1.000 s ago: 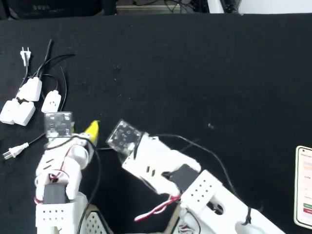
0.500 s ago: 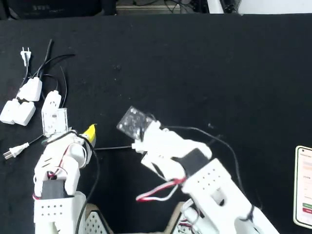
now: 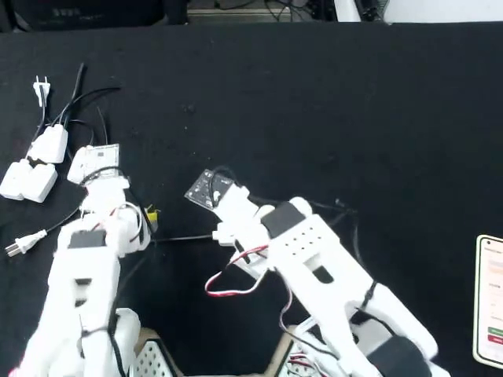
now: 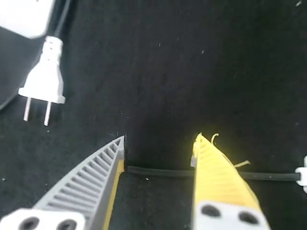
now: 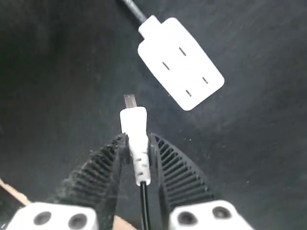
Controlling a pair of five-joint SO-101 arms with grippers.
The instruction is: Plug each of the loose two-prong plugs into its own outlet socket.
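The right gripper (image 5: 137, 140) is closed narrow on a white plug (image 5: 135, 125). It grips the body just behind the two prongs, and the plug's black cord (image 5: 142, 206) runs back between the fingers. The prongs point past the left side of an outlet block (image 5: 182, 72) that lies flat on the black table (image 5: 57, 72). Their tips are near the block's edge but apart from it, not in any slot. The block's face shows four slots, and a dark cord leaves one end of it.

The left gripper (image 4: 158, 143) is spread wide and holds nothing. One of its fingers is grey and the other yellow. A thin black cable (image 4: 158, 171) lies on the table across the gap at the fingertips. A loose plug (image 4: 44, 88) lies flat well apart from the fingers, with both prongs bare.

From above, the left arm (image 3: 78, 267) runs along the left side of the table. The right arm (image 3: 306, 251) runs from the near edge toward the middle. A cluster of white outlet blocks (image 3: 31, 177) sits on the left side, just left of the left arm's tip. A small plug (image 3: 38, 88) lies farther back, and an edge plug (image 3: 20, 245) lies nearer, by the table's left edge. A phone (image 3: 489, 298) rests at the right edge.
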